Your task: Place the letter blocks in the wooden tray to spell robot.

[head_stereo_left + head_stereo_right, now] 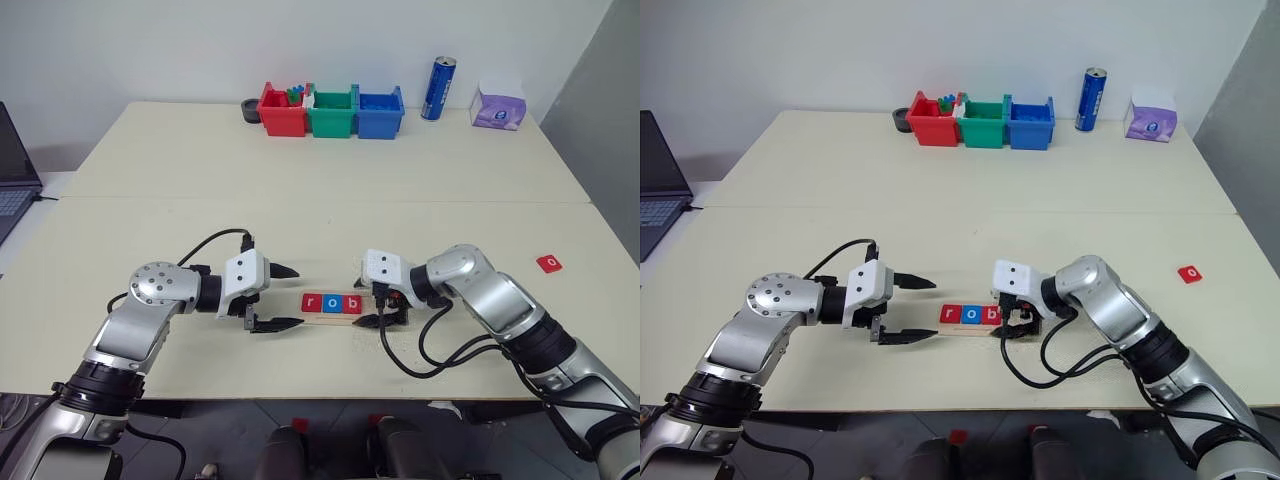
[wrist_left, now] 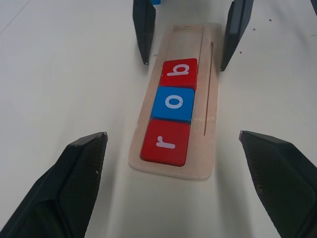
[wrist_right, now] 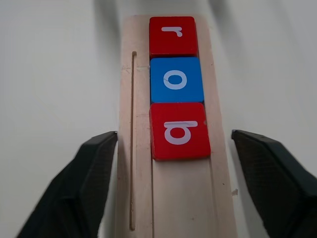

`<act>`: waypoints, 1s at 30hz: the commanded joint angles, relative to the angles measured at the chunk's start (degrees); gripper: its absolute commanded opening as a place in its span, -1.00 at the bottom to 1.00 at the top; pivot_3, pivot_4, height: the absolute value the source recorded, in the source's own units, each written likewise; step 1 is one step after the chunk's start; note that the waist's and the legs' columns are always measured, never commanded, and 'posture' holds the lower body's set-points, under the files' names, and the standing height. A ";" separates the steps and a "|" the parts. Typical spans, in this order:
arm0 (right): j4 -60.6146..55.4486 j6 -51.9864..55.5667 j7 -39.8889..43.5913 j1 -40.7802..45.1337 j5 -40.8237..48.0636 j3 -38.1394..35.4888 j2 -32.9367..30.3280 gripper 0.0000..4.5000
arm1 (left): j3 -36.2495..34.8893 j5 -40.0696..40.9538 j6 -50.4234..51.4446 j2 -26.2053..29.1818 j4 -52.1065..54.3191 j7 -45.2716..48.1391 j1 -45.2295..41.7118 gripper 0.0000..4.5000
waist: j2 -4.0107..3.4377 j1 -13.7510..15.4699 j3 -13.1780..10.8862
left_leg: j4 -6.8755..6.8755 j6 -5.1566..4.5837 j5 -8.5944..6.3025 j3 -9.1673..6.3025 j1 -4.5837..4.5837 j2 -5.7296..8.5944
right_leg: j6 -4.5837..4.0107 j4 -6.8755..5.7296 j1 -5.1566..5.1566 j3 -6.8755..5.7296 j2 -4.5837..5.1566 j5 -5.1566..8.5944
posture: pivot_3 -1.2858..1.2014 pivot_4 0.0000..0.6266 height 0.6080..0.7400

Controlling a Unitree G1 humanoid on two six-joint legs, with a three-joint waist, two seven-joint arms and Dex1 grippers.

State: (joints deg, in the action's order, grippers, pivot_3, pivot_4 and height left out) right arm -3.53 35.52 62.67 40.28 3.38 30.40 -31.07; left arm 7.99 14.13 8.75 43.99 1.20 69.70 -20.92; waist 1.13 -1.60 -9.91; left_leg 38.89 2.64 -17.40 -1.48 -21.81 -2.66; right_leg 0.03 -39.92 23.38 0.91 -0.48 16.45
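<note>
We see r, o, b tiles (image 3: 177,79) in tray (image 2: 210,148); left tool (image 1: 284,298) released at 9 o'clock end, right tool (image 3: 173,183) released straddling b.

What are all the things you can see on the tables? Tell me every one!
wooden tray: one, pale wood, front table, between the two hands.
letter blocks in the tray: three; red r, blue o, red b, side by side.
loose letter blocks: two; one red, white o, front table, far to the robot's right; one blue, past the tray by the right hand.
bins: three, red, green, blue, in a row on the back table.
toy bricks: a few, green and blue, in the red bin.
can: one, blue, right of the bins.
tissue box: one, purple, right of the can.
dark round thing: one, left of the red bin.
laptop: one, dark, far left edge.
left hand: open, at the tray's r end.
right hand: open, over the tray's bare end.
</note>
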 commanded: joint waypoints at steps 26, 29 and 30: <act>-14.84 2.55 -6.65 -8.11 0.89 -1.52 -0.32 -0.99 | -1.45 0.27 -0.37 0.07 1.26 -0.64 -0.35 1.00 | 0.00 -0.09 0.00 | 0.00 0.00 0.00 -0.01 0.01 0.00 | 0.00 -0.03 0.00 0.00 0.00 0.00 | 0.03 -0.52 1.00; -13.64 2.21 -7.11 -7.85 -0.12 -0.57 -0.08 -0.99 | -1.38 0.24 -0.42 -0.01 1.30 -0.71 -0.39 1.00 | 0.00 -0.08 0.00 | 0.00 0.00 0.00 -0.02 0.01 0.00 | 0.00 -0.03 0.00 -0.01 0.00 0.01 | 0.03 -0.52 1.00; -13.27 2.02 -7.26 -7.86 -0.46 -0.40 -0.01 -0.99 | -1.35 0.22 -0.46 -0.04 1.30 -0.73 -0.39 1.00 | 0.00 -0.08 0.00 | 0.00 0.00 0.00 -0.01 0.01 0.00 | 0.00 -0.03 0.00 -0.01 0.00 0.00 | 0.03 -0.52 1.00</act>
State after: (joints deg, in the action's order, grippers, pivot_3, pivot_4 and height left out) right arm -16.38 38.15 55.99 32.00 3.55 30.06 -31.19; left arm 7.99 14.16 9.39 43.92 1.83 69.27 -20.85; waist 1.13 -1.68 -9.91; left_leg 38.89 2.64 -17.40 -1.48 -21.80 -2.66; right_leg 0.03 -39.95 23.38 0.91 -0.48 16.45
